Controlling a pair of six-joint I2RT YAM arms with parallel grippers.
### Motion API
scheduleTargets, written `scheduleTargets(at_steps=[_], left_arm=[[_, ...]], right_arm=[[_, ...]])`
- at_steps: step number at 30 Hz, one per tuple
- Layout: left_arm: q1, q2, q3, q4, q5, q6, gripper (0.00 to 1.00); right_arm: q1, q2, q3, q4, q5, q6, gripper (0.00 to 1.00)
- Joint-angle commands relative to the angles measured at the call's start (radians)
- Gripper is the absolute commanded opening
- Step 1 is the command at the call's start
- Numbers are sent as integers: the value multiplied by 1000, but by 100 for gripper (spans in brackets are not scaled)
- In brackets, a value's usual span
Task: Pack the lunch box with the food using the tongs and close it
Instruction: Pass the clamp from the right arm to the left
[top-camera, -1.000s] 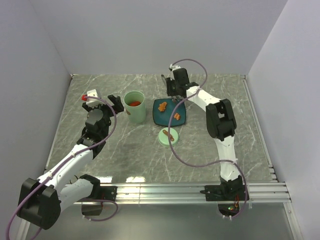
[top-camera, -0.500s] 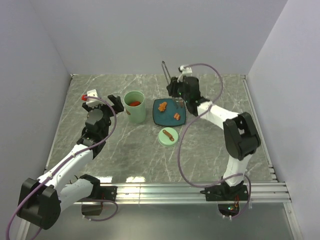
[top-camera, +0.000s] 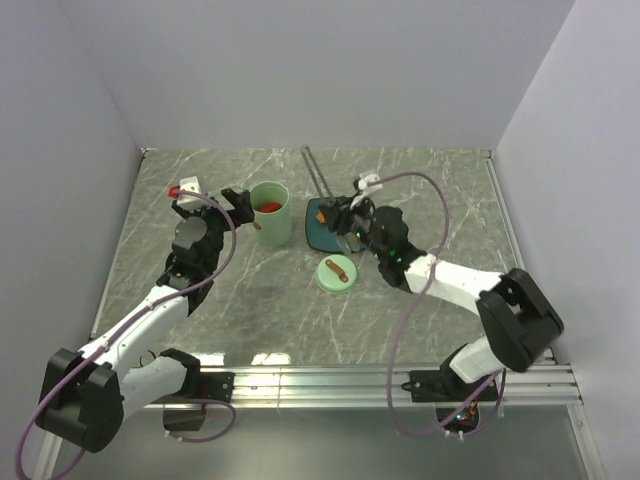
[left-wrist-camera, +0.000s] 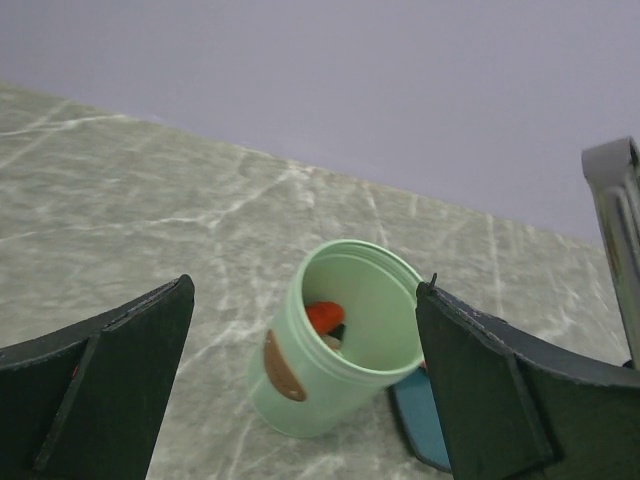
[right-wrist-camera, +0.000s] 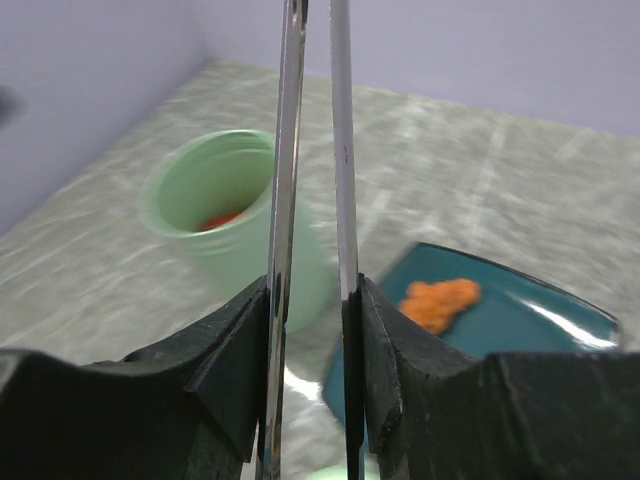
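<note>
While the left gripper (top-camera: 237, 203) waits beside the lunch box (top-camera: 270, 211) with its jaws spread wide, the right gripper (top-camera: 338, 219) pinches the tongs (top-camera: 318, 179) over the plate (top-camera: 322, 238). Red food (left-wrist-camera: 324, 317) sits in the cup; its lid (top-camera: 336, 273) lies near the plate.

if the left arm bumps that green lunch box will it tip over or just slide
Probably tips fairly easily: the lunch box stands tall on a narrow base. It likely is light, holding only a little food. On the smooth marble table, a low nudge might slide it instead.
</note>
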Motion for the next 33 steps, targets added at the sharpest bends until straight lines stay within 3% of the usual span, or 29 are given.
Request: scheduleTargets(at_steps=[1,8,13,20,33], left_arm=[[2,18,-5,136,220,-45,99],[1,-4,-95,421,513,-160,99],[1,2,-152,651,622,-273,99],[1,88,-133,748,733,-384,99],[-1,198,-93,820,790,-520,99]], right_arm=[[86,-135,-67,81,54,-101,45],[127,-261,-200,101,-24,-49,45],[166,-287,-225,109,-37,-47,45],[216,-298,-234,132,-34,-55,45],[278,-295,-227,144,-49,-82,45]])
